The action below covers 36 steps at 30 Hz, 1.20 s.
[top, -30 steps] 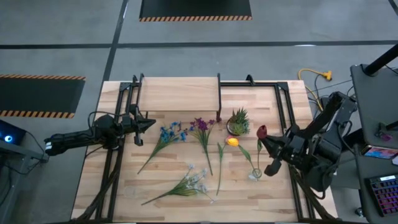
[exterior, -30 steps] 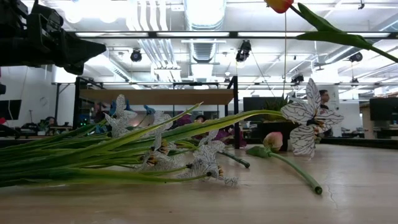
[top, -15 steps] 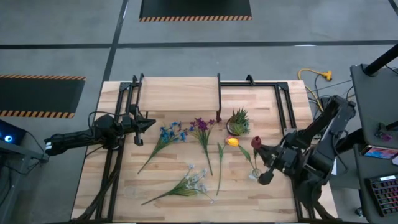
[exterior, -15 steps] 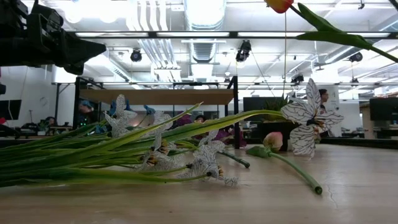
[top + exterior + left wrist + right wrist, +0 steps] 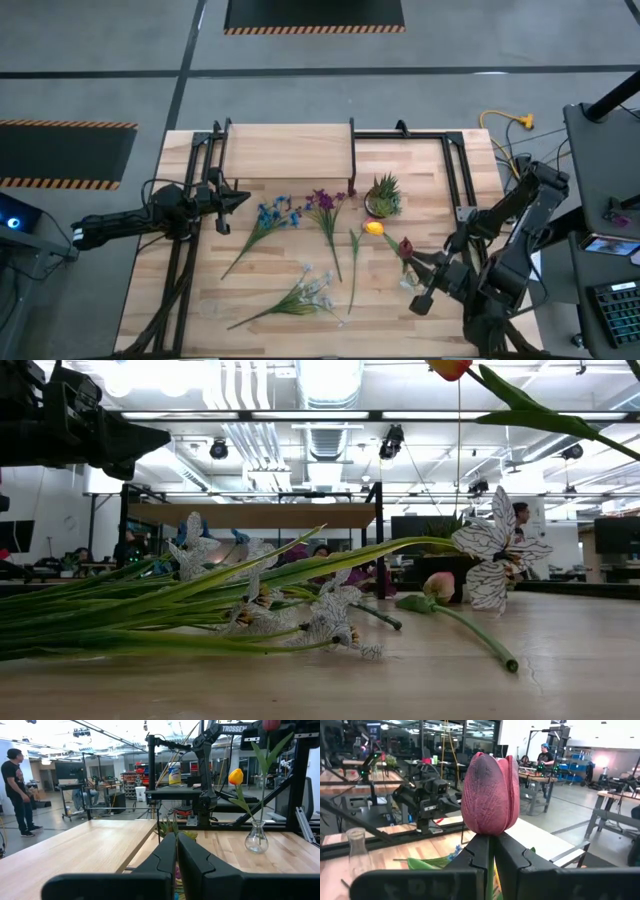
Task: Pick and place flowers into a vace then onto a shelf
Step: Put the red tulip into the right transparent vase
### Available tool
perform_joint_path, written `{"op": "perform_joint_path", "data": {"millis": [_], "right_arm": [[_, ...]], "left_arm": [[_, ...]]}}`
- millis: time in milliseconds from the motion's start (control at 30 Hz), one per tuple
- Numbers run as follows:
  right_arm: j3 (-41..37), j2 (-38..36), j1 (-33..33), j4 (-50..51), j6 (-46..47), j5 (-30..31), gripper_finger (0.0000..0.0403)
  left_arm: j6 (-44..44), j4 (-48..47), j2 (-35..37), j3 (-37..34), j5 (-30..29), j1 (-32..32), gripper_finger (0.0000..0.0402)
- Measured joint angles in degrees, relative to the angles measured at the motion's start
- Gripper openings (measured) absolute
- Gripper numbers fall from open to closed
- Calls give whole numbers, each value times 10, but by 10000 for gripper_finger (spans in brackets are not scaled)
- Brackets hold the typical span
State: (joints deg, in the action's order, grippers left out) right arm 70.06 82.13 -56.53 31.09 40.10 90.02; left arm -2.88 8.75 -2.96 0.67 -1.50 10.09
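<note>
My right gripper point(image 5: 411, 252) is shut on a red tulip point(image 5: 405, 245), held in the air over the table's right part by the small glass vase point(image 5: 410, 283). A yellow-orange tulip point(image 5: 374, 227) stands in that vase with its stem leaning left. Blue point(image 5: 272, 214), purple point(image 5: 325, 201) and white point(image 5: 310, 290) stems lie flat on the tabletop. The wooden shelf point(image 5: 288, 150) stands at the far edge. My left gripper point(image 5: 243, 198) is shut and hovers at the left, beside the blue blooms. My right gripper pinches the red tulip's stem point(image 5: 492, 839) between both fingers, right under the bloom point(image 5: 490, 795). The fingers come from the table's right, lying across the stem. The tulip is upright and lifted clear. Its stem point(image 5: 264, 780) hangs down toward the vase mouth; whether it enters, I cannot tell.
A spiky green potted plant point(image 5: 383, 195) stands just beyond the vase. A loose green stem point(image 5: 353, 265) and a pink bud point(image 5: 437, 587) lie near the middle. Black frame rails point(image 5: 455, 175) run along both table sides. People show in the room behind.
My right gripper has carried the red tulip toward the table's near edge and a little to the left, ending close to the vase, while the arm swung round behind it. The left arm and the flowers on the table have stayed put.
</note>
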Motion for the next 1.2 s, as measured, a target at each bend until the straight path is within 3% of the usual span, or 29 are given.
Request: {"op": "perform_joint_path", "data": {"millis": [733,1200], "right_arm": [[-52,41,-50,2,6,0,13],[-123,38,-54,1,94,-3,13]], "left_arm": [[7,-4,0,0,0,0,0],[7,-4,0,0,0,0,0]]}}
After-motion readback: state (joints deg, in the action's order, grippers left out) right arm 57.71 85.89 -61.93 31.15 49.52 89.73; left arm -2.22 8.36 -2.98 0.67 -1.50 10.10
